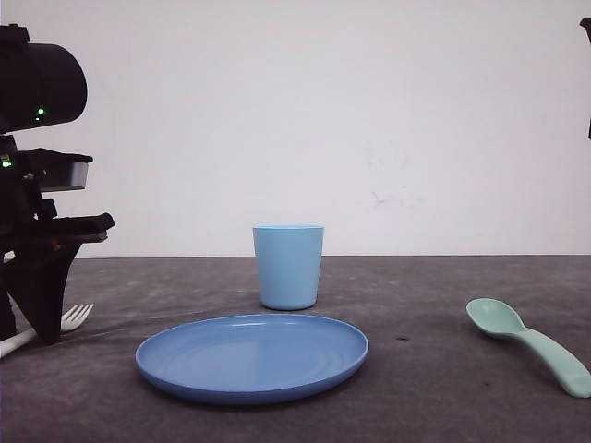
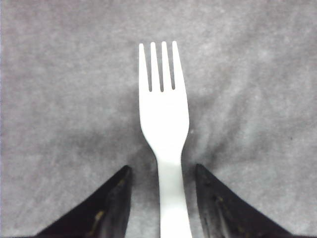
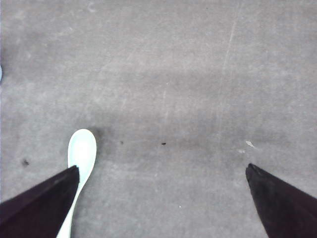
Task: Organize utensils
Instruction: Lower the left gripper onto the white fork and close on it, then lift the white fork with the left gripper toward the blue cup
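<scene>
Table surface (image 1: 443, 388): dark grey, faintly mottled. Wall (image 1: 369, 111), upper frame: plain white. Cup (image 1: 288, 267), centre: light blue. Plate (image 1: 251, 357), lower centre: blue. Fork (image 2: 164, 124): white. Spoon (image 1: 528, 343), lower right: mint green. Left gripper (image 2: 162, 173) fingers: black.

Cup (image 1: 289, 267) behind plate (image 1: 251, 356), between utensils.

Plate (image 1: 251, 358) and cup (image 1: 288, 267) occupy the middle of the counter (image 1: 434, 369), obstructing passage between its sides. Bare counter lies between plate and spoon (image 1: 531, 343). The fork (image 2: 164, 124) has bare counter on both sides.
</scene>
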